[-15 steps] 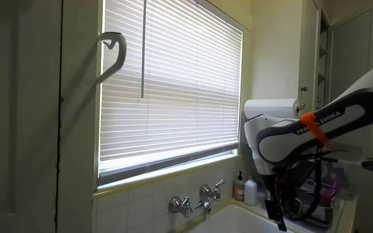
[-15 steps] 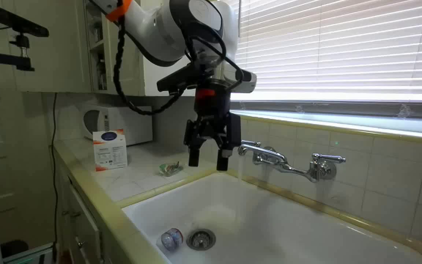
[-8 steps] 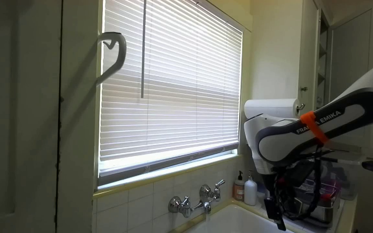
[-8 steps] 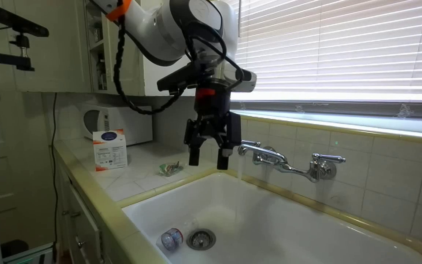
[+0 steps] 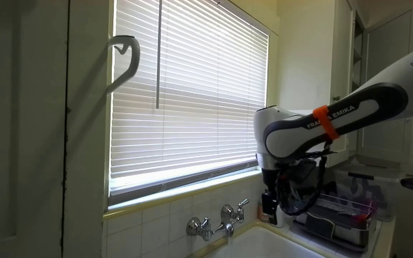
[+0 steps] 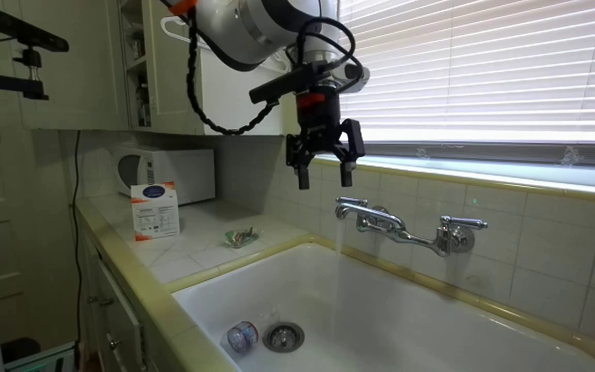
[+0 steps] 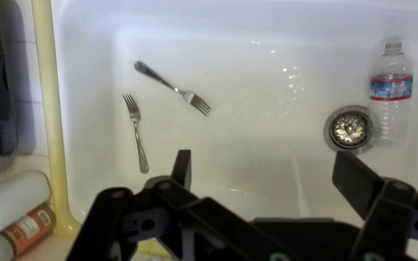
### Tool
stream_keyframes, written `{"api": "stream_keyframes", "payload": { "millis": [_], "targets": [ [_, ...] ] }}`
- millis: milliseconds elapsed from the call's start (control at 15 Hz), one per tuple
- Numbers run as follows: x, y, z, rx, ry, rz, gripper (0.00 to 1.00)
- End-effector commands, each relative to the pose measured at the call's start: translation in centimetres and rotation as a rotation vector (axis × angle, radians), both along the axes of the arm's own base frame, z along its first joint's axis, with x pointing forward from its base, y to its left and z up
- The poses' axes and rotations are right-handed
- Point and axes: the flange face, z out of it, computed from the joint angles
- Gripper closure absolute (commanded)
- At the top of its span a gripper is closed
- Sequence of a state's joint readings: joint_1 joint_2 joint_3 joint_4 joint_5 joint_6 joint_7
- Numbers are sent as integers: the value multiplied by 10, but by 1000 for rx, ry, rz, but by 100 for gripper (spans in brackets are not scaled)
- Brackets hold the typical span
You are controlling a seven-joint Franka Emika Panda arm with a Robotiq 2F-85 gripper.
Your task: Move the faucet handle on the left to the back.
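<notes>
Pale wall tile (image 6: 545, 227) rises behind the sink (image 6: 432, 320). Over the sink, the gripper (image 6: 325, 185), jaws parted, stands higher and nearer the sink's wall-side edge than one second earlier. Above that edge, the faucet handle (image 5: 205, 224) is unmoved. Water (image 6: 339, 237) runs into the sink, which holds two forks (image 7: 135, 116) and a plastic bottle (image 7: 391, 87).

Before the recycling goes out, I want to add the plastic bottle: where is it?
In the wrist view, the plastic bottle lies near the right end of the sink, just right of the drain.
</notes>
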State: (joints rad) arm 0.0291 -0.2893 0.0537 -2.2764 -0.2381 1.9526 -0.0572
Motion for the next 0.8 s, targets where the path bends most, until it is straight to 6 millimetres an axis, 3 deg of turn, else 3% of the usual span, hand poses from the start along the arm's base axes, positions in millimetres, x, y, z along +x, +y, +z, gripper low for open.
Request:
{"api": "stream_keyframes", "payload": {
  "millis": [0, 67, 333, 667, 733],
  "targets": [
    [44, 26, 2, 41, -43, 148, 25],
    [55, 33, 3, 43, -58, 184, 26],
    [91, 52, -5, 65, -159, 315, 58],
    [114, 67, -36, 128, -226, 484, 96],
    [116, 69, -43, 148, -225, 502, 99]
  ]
}}
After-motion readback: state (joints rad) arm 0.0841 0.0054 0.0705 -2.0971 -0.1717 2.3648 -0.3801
